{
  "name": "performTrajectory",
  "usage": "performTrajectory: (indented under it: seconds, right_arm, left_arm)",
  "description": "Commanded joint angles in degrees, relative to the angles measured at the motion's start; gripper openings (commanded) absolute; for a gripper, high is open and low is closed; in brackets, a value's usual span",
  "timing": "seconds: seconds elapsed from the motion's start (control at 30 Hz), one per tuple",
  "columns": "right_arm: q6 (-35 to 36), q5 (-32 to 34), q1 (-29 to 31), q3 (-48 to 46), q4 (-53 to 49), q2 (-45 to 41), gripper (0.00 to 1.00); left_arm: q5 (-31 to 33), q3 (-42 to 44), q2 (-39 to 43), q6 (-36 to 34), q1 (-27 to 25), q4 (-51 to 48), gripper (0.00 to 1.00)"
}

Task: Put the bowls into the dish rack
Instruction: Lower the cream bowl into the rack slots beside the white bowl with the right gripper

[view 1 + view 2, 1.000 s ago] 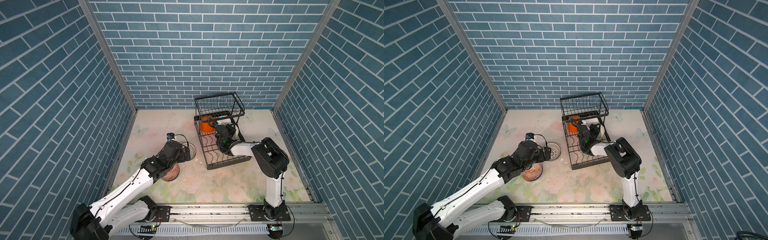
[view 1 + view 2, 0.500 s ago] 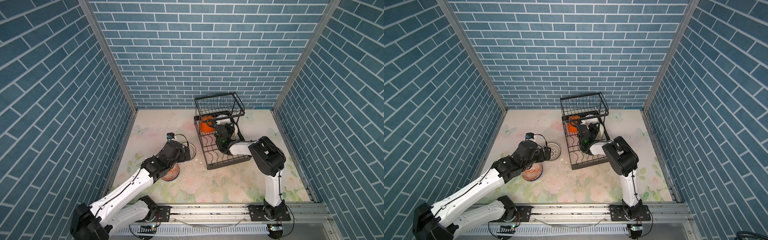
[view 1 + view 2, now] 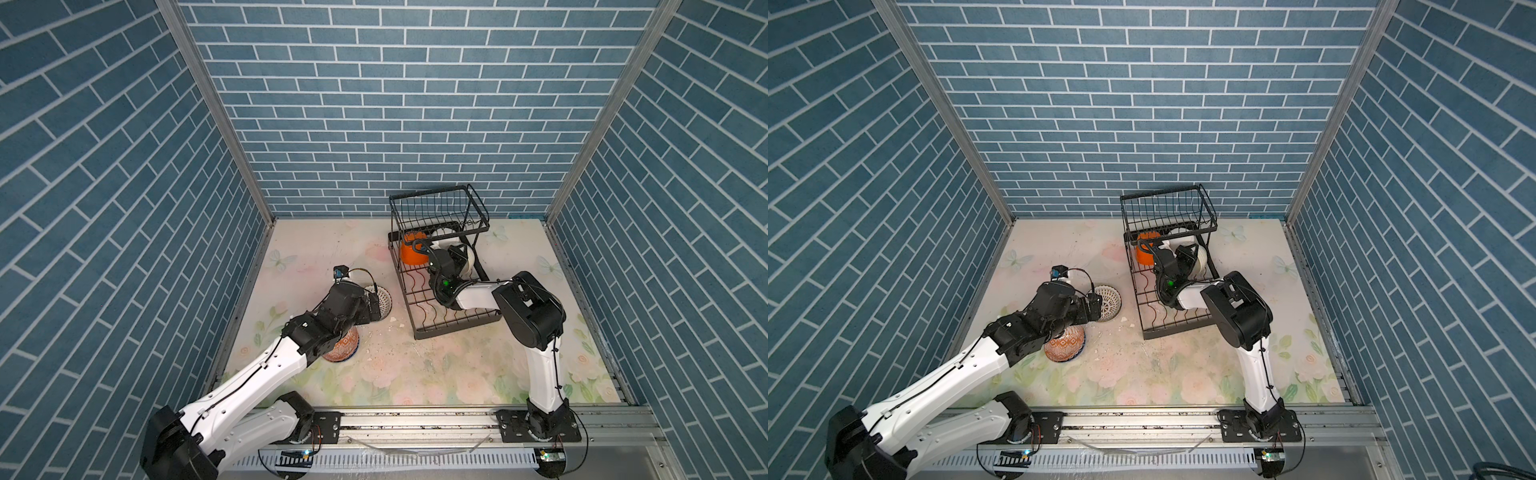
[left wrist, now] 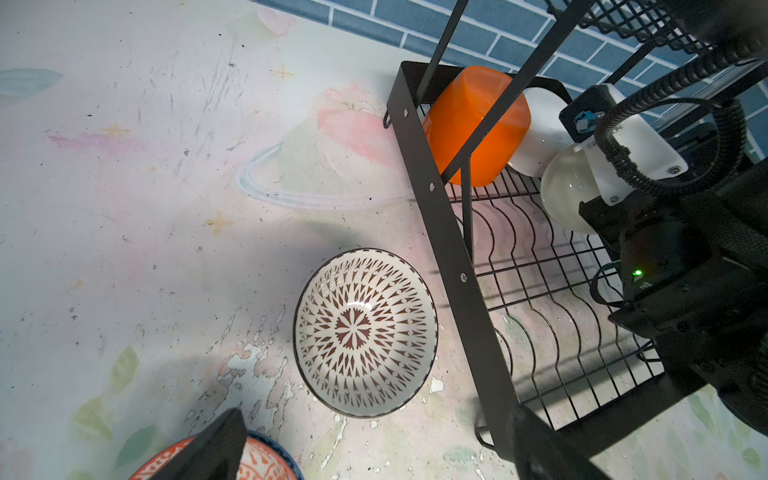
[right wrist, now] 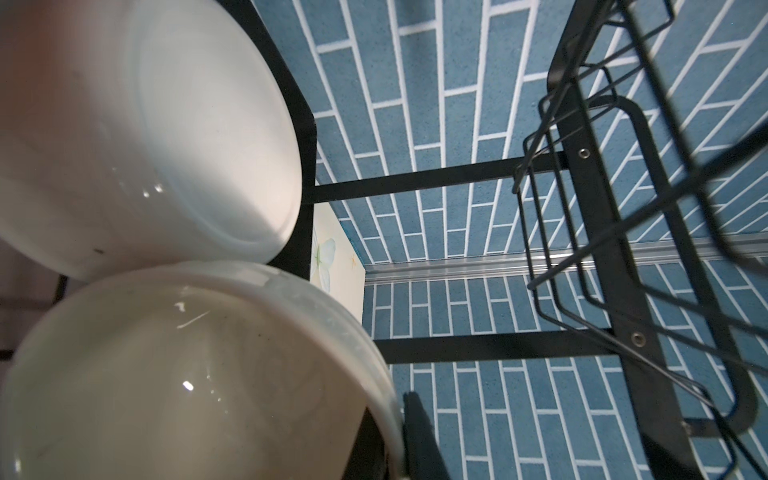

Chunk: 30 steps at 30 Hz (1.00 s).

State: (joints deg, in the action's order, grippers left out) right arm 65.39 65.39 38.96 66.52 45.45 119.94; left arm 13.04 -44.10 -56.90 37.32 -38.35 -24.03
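Floral table (image 3: 436, 374): right tool (image 5: 399, 432) grips cream bowl (image 5: 187, 374) in rack (image 3: 453, 303); left tool (image 4: 374, 449) released.

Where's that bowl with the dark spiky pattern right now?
In both top views the patterned bowl sits on the table just left of the rack, beyond the orange bowl, by the left gripper.

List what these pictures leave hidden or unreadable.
- Right gripper: right wrist view shows a finger on each side of the cream bowl's rim; contact point cut off by the frame edge.
- Orange patterned bowl: partly under the left arm in both top views.
- Dish rack base: partly behind the right arm.
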Motion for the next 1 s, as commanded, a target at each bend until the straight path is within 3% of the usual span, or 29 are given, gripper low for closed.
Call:
performTrajectory:
  seconds: [0.0, 0.97]
  right_arm:
    - [2.01, 1.83, 0.47, 1.61, 0.16, 2.06, 0.0]
    - [2.8, 7.24, 2.81, 3.88, -3.4, 4.79, 0.0]
  left_arm:
    - [0.68, 0.88, -0.17, -0.23, 0.38, 0.83, 1.0]
    - [0.25, 2.3, 1.08, -0.21, 0.64, 1.03, 1.0]
